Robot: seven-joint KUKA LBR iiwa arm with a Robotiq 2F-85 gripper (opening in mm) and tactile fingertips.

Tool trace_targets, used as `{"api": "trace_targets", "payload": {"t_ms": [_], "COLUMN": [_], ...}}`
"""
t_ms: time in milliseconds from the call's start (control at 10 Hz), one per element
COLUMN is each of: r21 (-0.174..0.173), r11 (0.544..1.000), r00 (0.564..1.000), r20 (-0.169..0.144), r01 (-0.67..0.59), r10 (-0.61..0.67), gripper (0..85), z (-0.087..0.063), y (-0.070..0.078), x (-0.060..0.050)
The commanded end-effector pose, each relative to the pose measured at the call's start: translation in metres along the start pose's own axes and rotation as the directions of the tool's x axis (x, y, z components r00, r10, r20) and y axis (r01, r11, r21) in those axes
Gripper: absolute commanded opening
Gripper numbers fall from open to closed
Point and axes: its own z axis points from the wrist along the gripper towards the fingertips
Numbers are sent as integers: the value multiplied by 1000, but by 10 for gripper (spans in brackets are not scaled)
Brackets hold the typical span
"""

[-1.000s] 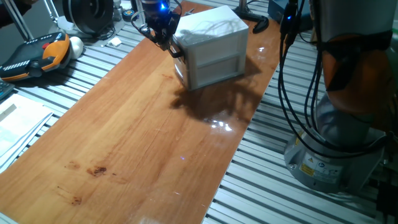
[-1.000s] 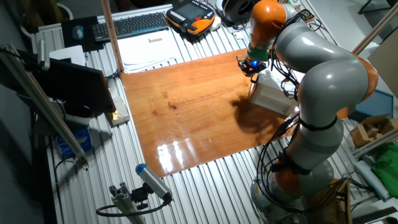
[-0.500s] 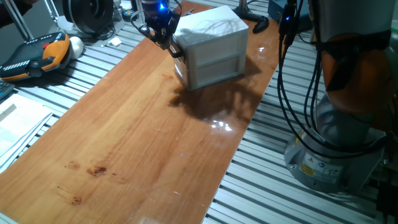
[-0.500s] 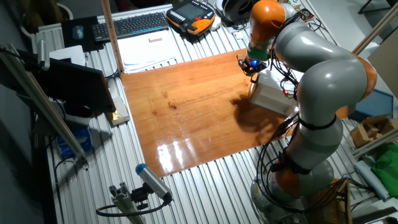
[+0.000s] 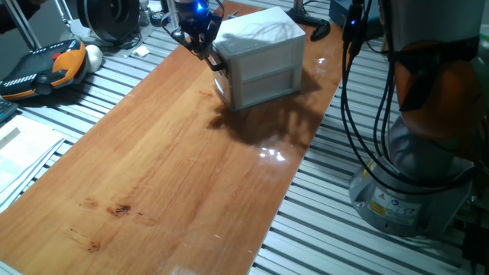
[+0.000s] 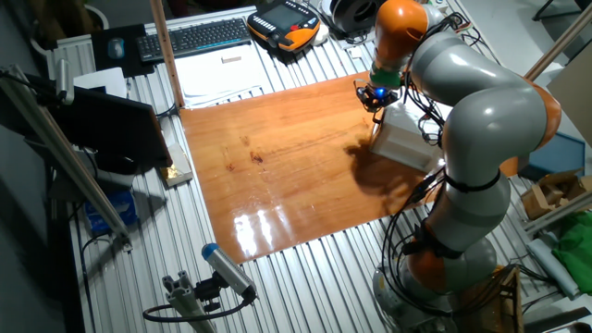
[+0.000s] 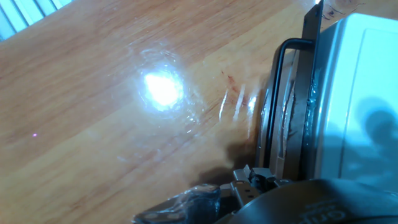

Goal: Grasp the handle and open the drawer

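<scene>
- The table [image 5: 168, 176] is a long wooden board on a slatted metal bench; glare from a lamp shows on its varnish in the hand view.
- The robot arm [image 6: 481, 120], grey with orange joints, bends over the far end of the board, cables hanging beside its base.
- A white box [image 5: 263, 57] stands on the board near that far end, casting a dark shadow toward the middle.
- The drawer [image 7: 311, 106] sits in the box's side that faces the tool; in the hand view its front panel lies flush or nearly flush with the box, so it looks closed.
- A teach pendant [image 5: 46, 69], orange and black, lies on the slats beside the board, and a keyboard [image 6: 194, 37] lies beyond it in the other fixed view.
- The tool [image 5: 200, 47], with a blue light above it, is right at the box's corner, level with the drawer front.
- The handle [image 7: 273, 99] is a thin black bar running across the drawer front, just beside the tool; the tool is shut, but whether it is clenched on the handle I cannot tell, as the fingertips are hidden.
</scene>
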Motion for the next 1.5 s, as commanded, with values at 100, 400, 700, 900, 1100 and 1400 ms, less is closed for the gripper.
{"api": "trace_targets", "payload": {"t_ms": [100, 400, 700, 900, 1100, 1400], "r21": [-2, -10, -13, 4, 13, 9], "r11": [1000, 999, 998, 999, 998, 996], "r00": [1000, 999, 998, 999, 998, 996], "r20": [2, 12, 6, 10, 16, 6], "r01": [-21, -52, -59, -47, -65, -90], "r10": [21, 52, 59, 47, 65, 90], "gripper": [7, 7, 7, 7, 7, 7], "z": [1, 4, 8, 12, 13, 14], "y": [0, 3, 0, 1, 0, -5], "x": [0, -4, -7, -13, -15, -18]}}
